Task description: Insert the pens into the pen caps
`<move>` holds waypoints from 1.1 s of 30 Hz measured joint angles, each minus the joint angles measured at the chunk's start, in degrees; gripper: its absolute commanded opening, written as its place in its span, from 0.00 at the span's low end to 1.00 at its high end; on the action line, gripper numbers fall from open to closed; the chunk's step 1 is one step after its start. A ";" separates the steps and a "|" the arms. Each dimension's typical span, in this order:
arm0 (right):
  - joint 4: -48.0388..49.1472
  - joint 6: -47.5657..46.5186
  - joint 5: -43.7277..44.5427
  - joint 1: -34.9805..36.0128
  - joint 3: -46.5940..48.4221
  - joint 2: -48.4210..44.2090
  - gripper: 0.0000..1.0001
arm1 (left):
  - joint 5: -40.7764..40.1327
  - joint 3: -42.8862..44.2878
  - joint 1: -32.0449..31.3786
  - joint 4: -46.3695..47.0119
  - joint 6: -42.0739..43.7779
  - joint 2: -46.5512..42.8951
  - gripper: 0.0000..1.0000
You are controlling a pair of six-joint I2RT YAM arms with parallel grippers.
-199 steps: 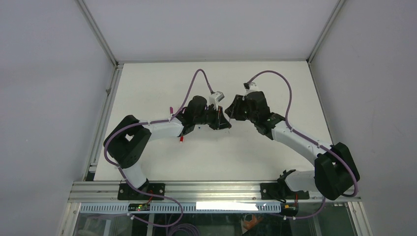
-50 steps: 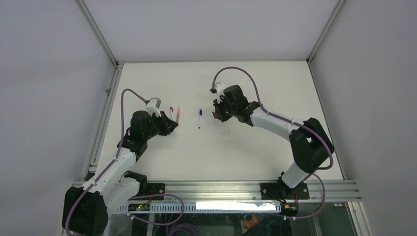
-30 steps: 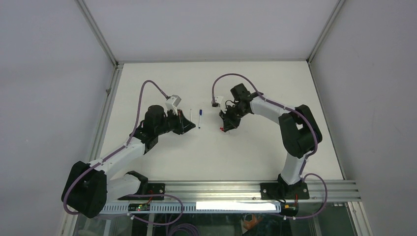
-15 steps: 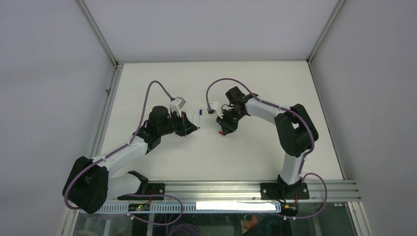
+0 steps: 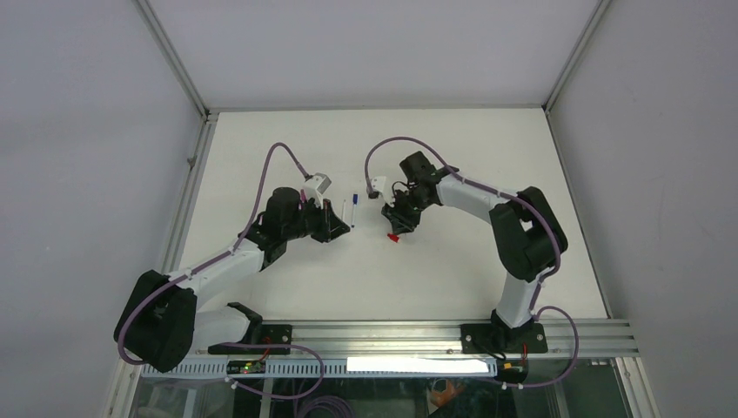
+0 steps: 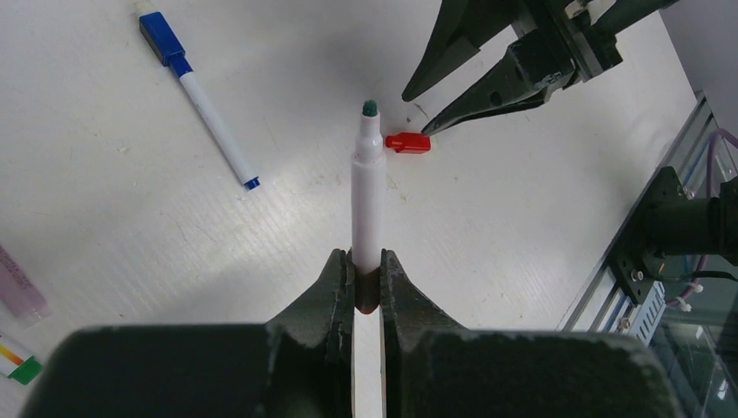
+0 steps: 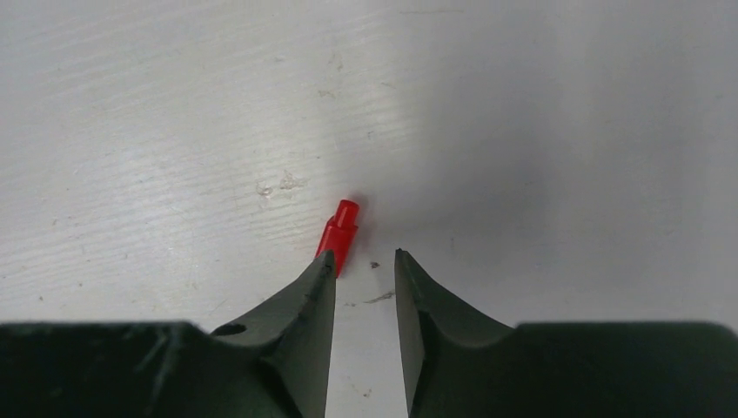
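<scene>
Left hand (image 6: pixel 368 261) clamps a white, green-tipped plastic pen (image 6: pixel 367 200); right hand (image 7: pixel 365 261), narrowly parted, has just let go of the stubby red cap (image 7: pixel 341 231).

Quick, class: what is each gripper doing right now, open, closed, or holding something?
Left gripper: closed on the white pen.
Right gripper: open, holding nothing; the red cap lies at one fingertip.

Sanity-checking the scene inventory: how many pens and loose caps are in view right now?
Pens: 4 (white pen in left claw, blue-capped pen, cut-off pens at the left wrist view's edge)
Loose caps: 1 (red cap)
Total: 5
</scene>
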 measured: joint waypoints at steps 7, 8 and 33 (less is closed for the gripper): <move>16.13 10.45 7.67 0.02 -8.70 -12.46 0.95 | -0.13 0.70 0.00 -0.04 0.83 0.66 0.00; 19.61 14.01 9.18 0.02 -10.56 -15.52 0.99 | -0.22 0.83 0.00 -0.07 1.05 0.68 0.00; 29.03 79.08 48.09 17.51 -9.25 -26.58 0.89 | -7.17 1.20 0.00 -5.29 3.50 -6.82 0.00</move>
